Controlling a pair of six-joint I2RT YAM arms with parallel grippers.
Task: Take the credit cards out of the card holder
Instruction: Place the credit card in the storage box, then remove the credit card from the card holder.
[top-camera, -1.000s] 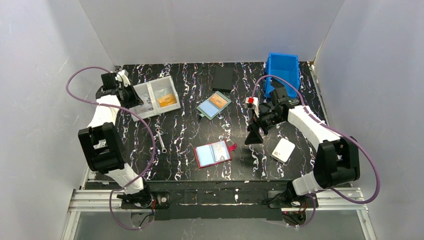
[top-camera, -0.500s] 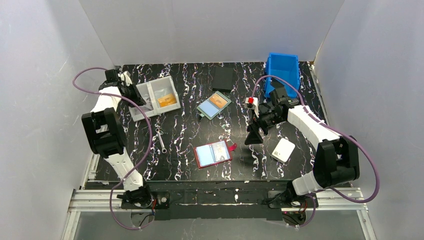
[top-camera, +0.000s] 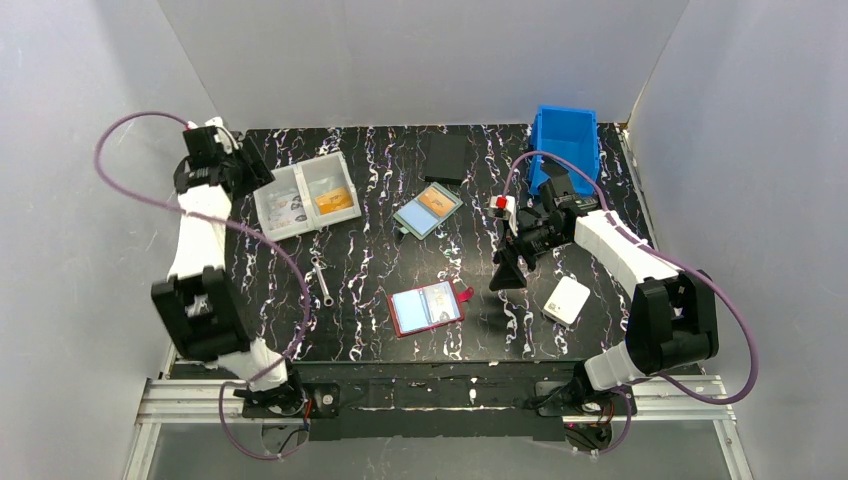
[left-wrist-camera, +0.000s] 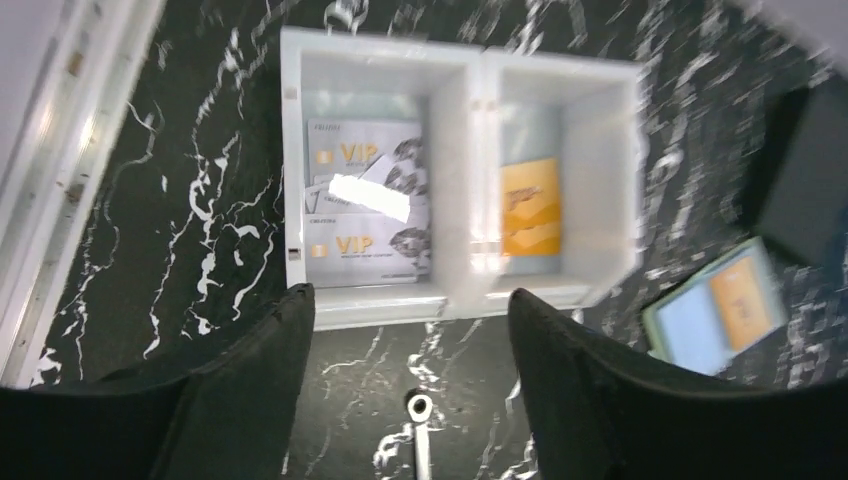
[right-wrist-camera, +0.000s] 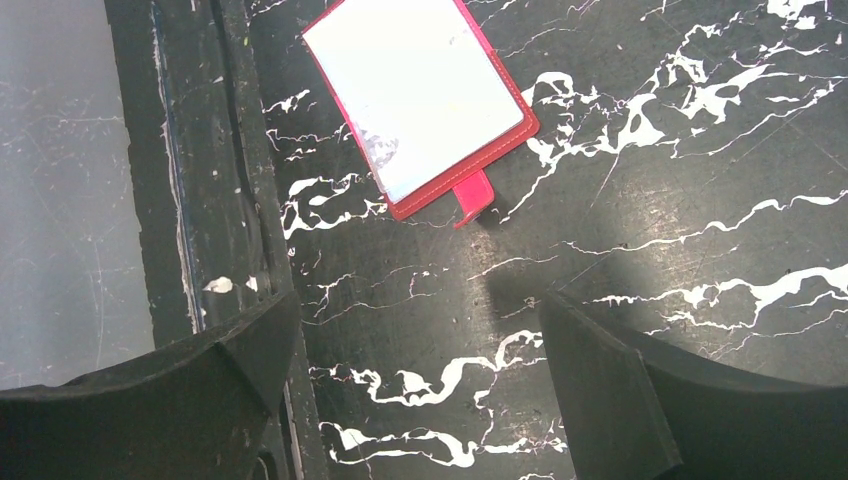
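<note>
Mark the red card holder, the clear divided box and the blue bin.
card holder (top-camera: 408, 311), top view, left inner panel
clear divided box (left-wrist-camera: 469, 195), left wrist view, middle divider
blue bin (top-camera: 570, 140), top view, bare floor

- A white two-compartment tray is seen at the far left of the black marbled table.
- Silver VIP cards are held in its left compartment, an orange card in its right.
- A teal-framed flat case is laid near the middle.
- A black flat pad is placed behind it.
- A blue bin is set at the far right.
- A small white box is laid at the right front.
- A metal tool is laid in front of the tray.
</note>
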